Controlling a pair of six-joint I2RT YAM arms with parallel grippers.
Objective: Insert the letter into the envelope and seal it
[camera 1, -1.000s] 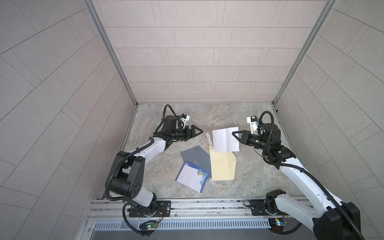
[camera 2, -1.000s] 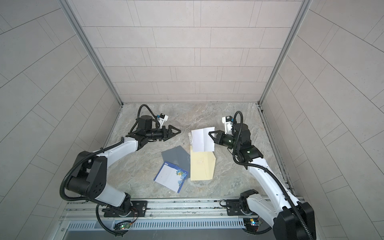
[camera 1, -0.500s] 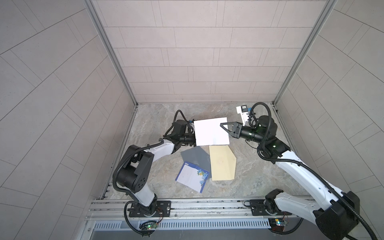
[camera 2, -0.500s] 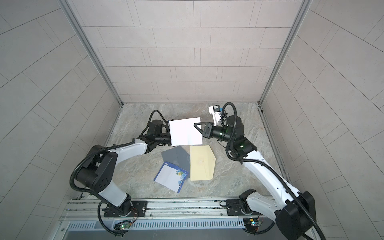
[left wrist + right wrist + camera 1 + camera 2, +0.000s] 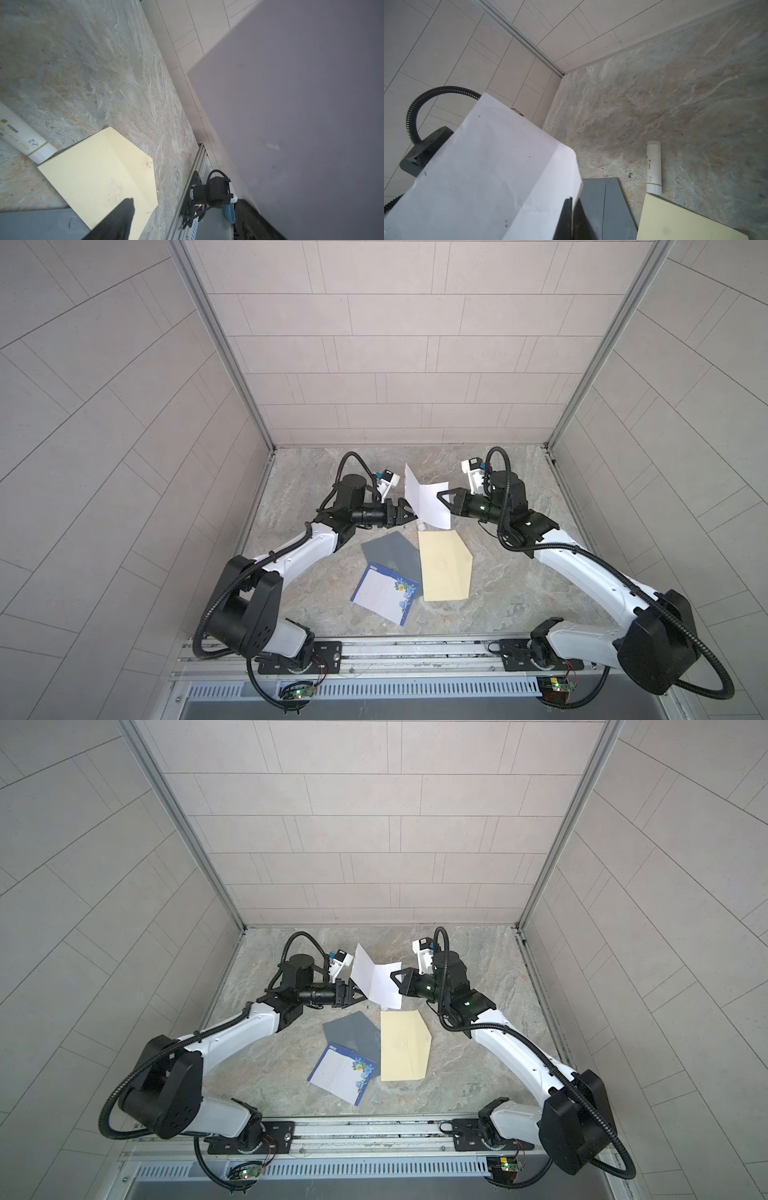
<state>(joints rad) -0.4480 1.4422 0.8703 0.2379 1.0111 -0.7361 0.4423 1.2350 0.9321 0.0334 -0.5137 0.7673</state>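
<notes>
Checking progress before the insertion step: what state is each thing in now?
Letter: held off the table, creased, partly unfolded.
Right gripper: shut on the letter.
Left gripper: open, beside the letter.
Cream envelope: flat, flap open.
Glue stick: lying on its side.
Grey paper: flat.
Floral card: flat, overlapping the grey paper.

Left tool (image 5: 409, 512) spread wide; right tool (image 5: 442, 497) clamped tight.

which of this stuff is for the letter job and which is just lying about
For the job:
white letter
cream envelope, flap open
glue stick, likely for sealing

Lying about:
grey folded paper
blue floral card
</notes>
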